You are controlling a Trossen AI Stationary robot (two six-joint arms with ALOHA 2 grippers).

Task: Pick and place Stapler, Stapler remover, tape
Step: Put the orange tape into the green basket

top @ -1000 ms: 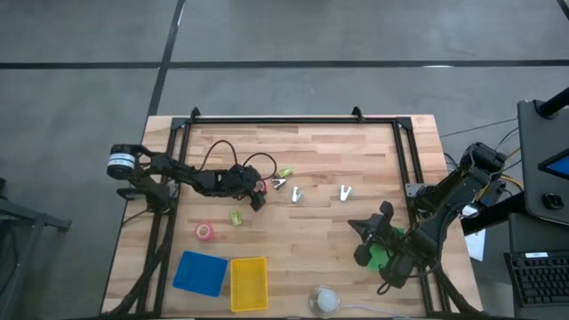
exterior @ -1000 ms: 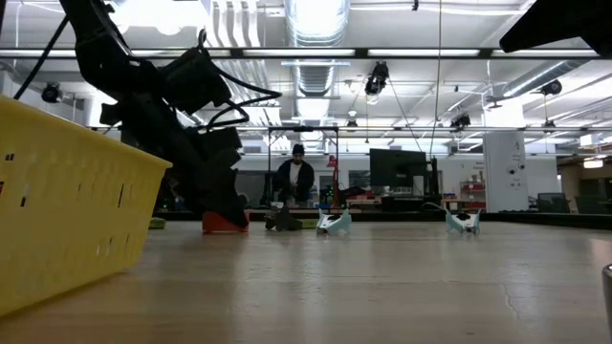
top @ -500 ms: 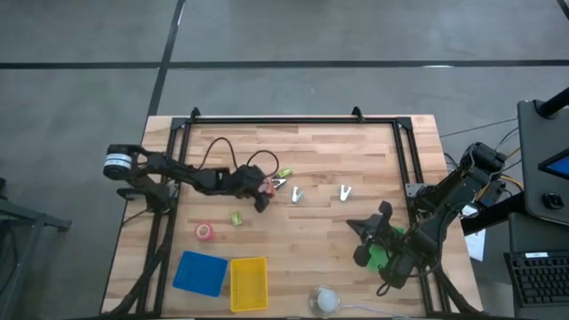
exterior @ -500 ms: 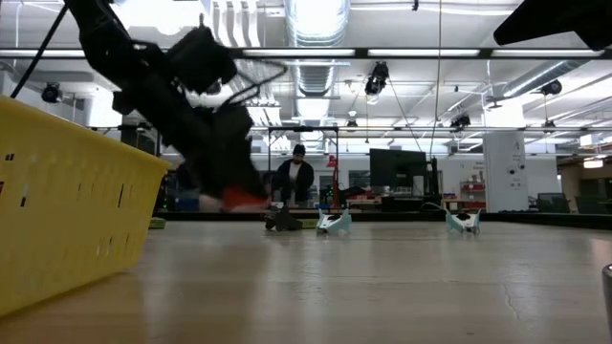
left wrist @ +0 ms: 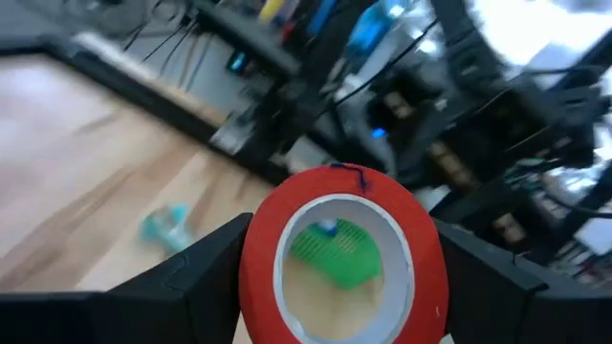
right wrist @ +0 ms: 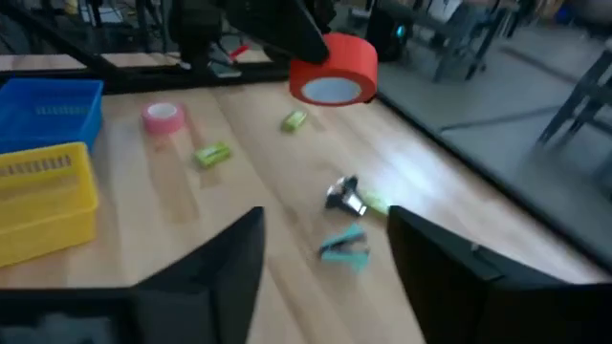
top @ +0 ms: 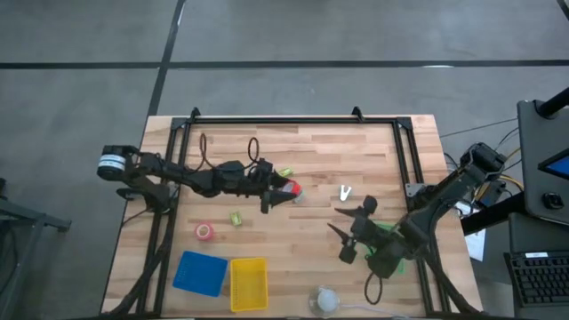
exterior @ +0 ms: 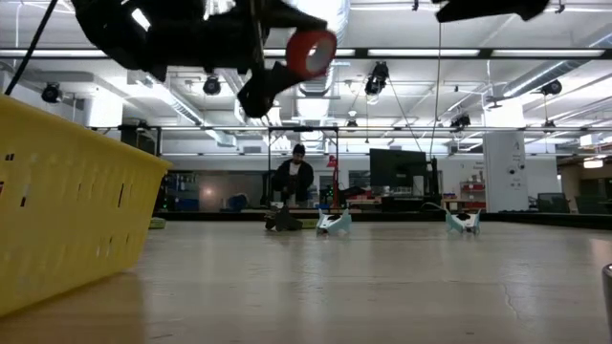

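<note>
Left end effector (top: 286, 190) is clamped on a red tape roll (top: 290, 189), lifted clear above the middle of the table (top: 311, 147); in the low view the roll (exterior: 311, 53) hangs high over the wood, and the left wrist view shows it (left wrist: 342, 258) wedged between both fingers (left wrist: 186, 277). Through its open centre a green thing shows, blurred. Right end effector (top: 345, 233) hovers to the right of the red roll, fingers spread apart with nothing between them (right wrist: 320, 258).

Hard to make out: the small grey clip-like item (right wrist: 344, 195) and teal one (right wrist: 345, 245) under the roll, too blurred to name. A white clip-like piece (top: 344, 192) lies right of the roll. No readable writing anywhere.

Left of the roll, toward the near edge: a pink tape roll (top: 205, 232) and one small yellow-green piece (top: 236, 217). Beyond those, a blue bin (top: 200, 272) and yellow bin (top: 248, 283) stand side by side. A person (exterior: 294, 180) stands in the room behind the table.
</note>
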